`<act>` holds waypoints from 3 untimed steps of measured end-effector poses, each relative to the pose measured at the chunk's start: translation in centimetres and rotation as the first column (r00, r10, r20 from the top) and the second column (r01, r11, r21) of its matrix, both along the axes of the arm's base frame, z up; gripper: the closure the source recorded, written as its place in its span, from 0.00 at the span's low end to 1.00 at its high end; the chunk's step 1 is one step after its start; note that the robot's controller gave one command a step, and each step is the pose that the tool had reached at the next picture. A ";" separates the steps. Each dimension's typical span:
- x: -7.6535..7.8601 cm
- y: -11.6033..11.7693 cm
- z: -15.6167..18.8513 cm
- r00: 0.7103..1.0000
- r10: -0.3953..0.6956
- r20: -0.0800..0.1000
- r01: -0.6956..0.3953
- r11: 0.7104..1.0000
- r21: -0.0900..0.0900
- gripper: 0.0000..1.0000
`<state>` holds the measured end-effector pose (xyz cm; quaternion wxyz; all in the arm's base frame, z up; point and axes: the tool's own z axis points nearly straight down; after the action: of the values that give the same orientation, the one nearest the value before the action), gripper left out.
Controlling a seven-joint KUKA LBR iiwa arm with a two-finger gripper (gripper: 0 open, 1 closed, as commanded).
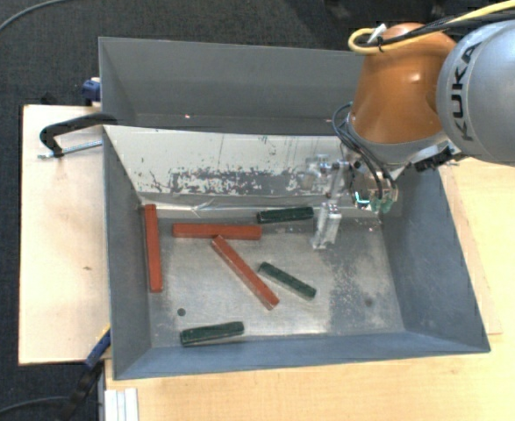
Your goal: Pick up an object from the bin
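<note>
Pincer (325, 233) hangs low inside the grey metal bin (432, 270), near its back wall. Whether it is spread or pressed together I cannot tell, and nothing shows pinched in it, so the pick looks not yet done: grasp and lift are both left.

Nearest the camera, well to the front and view-left of the pincer, lies a dark green flat bar (211, 332). Closer to the pincer are a shorter dark green bar (287, 281) and a slanted red-brown stick (244, 272). View-left of the pincer lies a level red-brown stick (216, 231), and farther that way a third stick (153, 247). Just beside the pincer, along the back wall, rests another dark green bar (285, 216); whether they touch I cannot tell.

The bin's floor is scuffed, speckled metal. Beyond the bin is dark carpet (204, 7).
</note>
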<state>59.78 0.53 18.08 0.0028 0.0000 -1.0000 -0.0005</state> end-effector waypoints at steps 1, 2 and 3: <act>-2.4 -0.8 -9.5 1.000 -0.030 -0.003 0.030 1.000 0.000 0.00; -10.8 3.4 -11.1 1.000 -0.006 -0.002 0.006 1.000 0.002 0.00; -10.4 3.2 -11.0 1.000 -0.010 0.007 0.010 1.000 0.000 1.00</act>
<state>49.41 3.73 7.11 -0.0007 -0.0049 -1.0000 -0.0007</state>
